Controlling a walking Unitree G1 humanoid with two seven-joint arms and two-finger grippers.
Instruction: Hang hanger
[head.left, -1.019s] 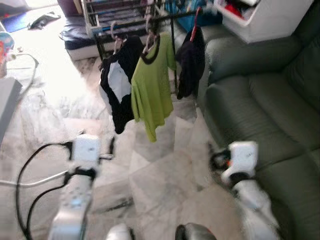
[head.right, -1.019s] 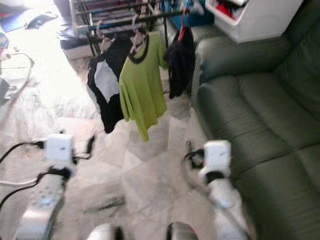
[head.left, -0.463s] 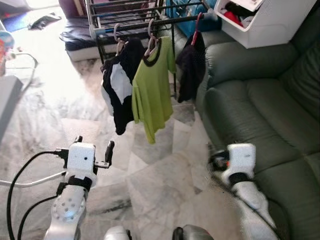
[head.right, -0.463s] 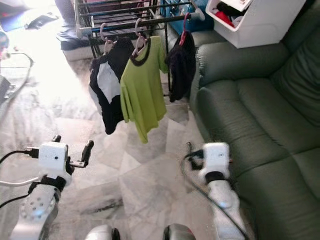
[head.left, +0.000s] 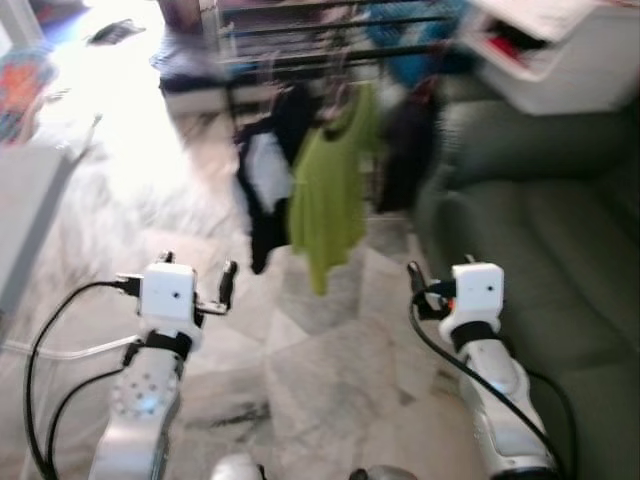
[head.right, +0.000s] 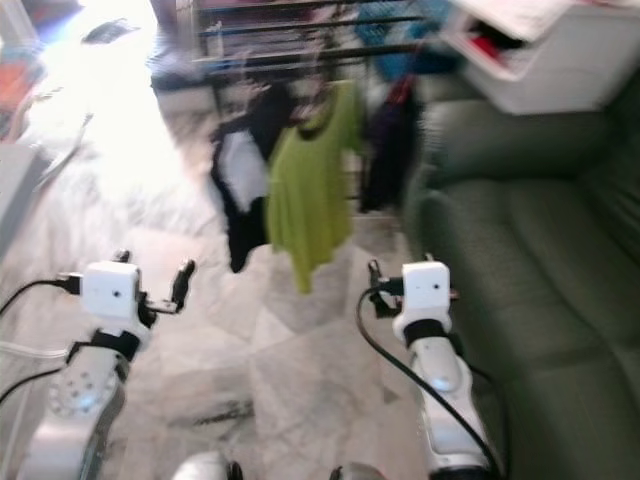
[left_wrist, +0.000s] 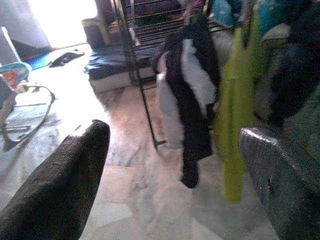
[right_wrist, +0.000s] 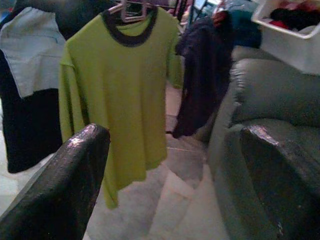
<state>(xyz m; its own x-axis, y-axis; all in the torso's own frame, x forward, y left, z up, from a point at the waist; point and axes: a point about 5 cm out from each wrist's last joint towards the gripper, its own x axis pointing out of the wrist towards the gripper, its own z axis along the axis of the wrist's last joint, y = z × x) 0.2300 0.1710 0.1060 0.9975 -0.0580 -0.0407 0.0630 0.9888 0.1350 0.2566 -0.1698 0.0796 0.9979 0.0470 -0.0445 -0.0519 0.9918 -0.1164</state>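
Observation:
A black clothes rack (head.left: 330, 52) stands ahead, blurred. On its rail hang a black-and-white garment (head.left: 265, 180), a lime green T-shirt (head.left: 325, 195) on a pale hanger (right_wrist: 130, 10), and a dark garment (head.left: 410, 150). My left gripper (head.left: 198, 268) is held out low over the floor, short of the black-and-white garment (left_wrist: 192, 90), open and empty. To the right, my right gripper (head.left: 440, 270) is at the same height, facing the green T-shirt (right_wrist: 120, 100) and the dark garment (right_wrist: 205, 75), open with nothing between its fingers.
A dark green sofa (head.left: 540, 230) runs along the right, close to my right arm. A white bin (head.left: 560, 55) of clothes rests above its arm. A grey object (head.left: 30, 210) stands at the left. Black cables (head.left: 40, 360) trail from my left arm over the marble floor (head.left: 320, 350).
The whole picture has shifted and blurred, so the camera moved. The right arm is raised a little and reaches further forward. Both grippers stay open and empty.

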